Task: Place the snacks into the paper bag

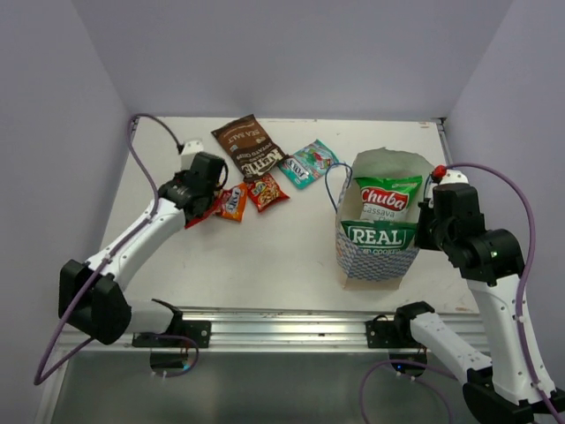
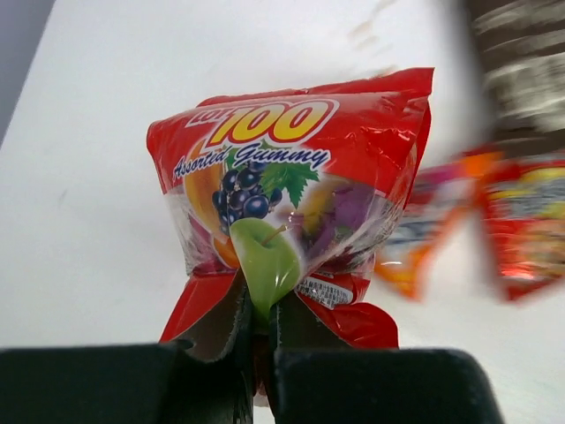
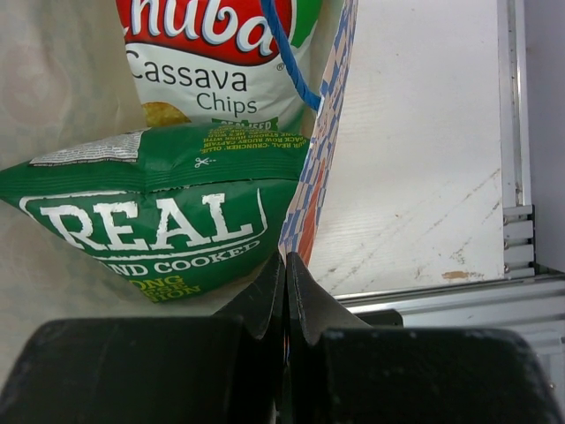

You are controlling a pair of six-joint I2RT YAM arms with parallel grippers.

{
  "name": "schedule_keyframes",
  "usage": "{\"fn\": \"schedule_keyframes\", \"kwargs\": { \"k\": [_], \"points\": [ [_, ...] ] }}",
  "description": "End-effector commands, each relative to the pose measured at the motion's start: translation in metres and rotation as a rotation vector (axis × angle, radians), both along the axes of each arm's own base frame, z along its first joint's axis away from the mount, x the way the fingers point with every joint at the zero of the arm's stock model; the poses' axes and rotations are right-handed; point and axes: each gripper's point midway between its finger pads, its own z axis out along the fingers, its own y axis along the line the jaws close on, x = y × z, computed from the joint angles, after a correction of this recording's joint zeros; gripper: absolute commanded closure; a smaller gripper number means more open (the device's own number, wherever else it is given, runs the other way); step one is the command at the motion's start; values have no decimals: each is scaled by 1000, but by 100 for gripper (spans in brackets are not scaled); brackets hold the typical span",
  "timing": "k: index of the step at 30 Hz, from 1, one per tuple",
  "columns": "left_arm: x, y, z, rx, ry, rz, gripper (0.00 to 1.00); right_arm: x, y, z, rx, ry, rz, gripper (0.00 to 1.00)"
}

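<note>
A white table (image 1: 282, 256) is closed in by plain lavender walls (image 1: 291, 53) that rise from its left, far and right edges. A silver metal rail (image 1: 282, 320) runs along the near edge. A thinner metal strip (image 3: 514, 106) lines the right edge. Faint brown scuffs (image 3: 459, 256) mark the tabletop by the near-right corner.

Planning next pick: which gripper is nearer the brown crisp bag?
Left. Left gripper, shut on a red packet, sits just left of the brown crisp bag; right gripper is far right, clamping the paper bag wall.
</note>
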Motion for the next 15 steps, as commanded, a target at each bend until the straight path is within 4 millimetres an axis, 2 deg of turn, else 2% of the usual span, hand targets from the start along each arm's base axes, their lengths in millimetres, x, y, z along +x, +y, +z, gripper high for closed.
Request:
{"fn": "schedule_keyframes", "kwargs": {
  "k": [1,2,3,4,5,6,7,8,9,10,11,12,13,14,15],
  "points": [
    [56,-98,214,-233,-557,-294,100,8,7,14,40,-65,11,100],
    [60,-131,239,-298,-589,-400,100,6,6,14,38,-64,8,100],
    [52,-163,301,-382,-709,-509,100,6,6,14,38,-62,8,100],
    [48,-184,327,-437,-757,-581,100,5,5,13,37,-61,6,100],
    [45,-219,335,-502,-748,-706,100,4,5,13,40,-63,2,100],
    [37,-242,361,-564,-811,-798,100,3,6,13,45,-64,4,100],
    [20,-264,391,-638,-865,-891,100,3,5,12,43,-62,0,100],
    [11,-298,389,-700,-833,-1024,100,2,6,12,48,-62,-1,100],
    [-4,-322,399,-760,-843,-1113,100,2,6,12,49,-62,-2,100],
    [-14,-335,410,-805,-848,-1166,100,1,6,12,51,-62,-4,100],
    [-13,-362,392,-824,-784,-1223,100,2,5,13,52,-65,-6,100],
    [-27,-382,383,-845,-742,-1278,100,1,6,13,54,-65,-6,100],
    [-34,-394,375,-862,-709,-1309,100,2,5,14,55,-69,-10,100],
    [-36,-409,355,-864,-654,-1328,100,2,5,15,54,-71,-11,100],
    [-52,-424,345,-877,-619,-1362,100,1,4,16,52,-71,-13,100]
  ]
}}
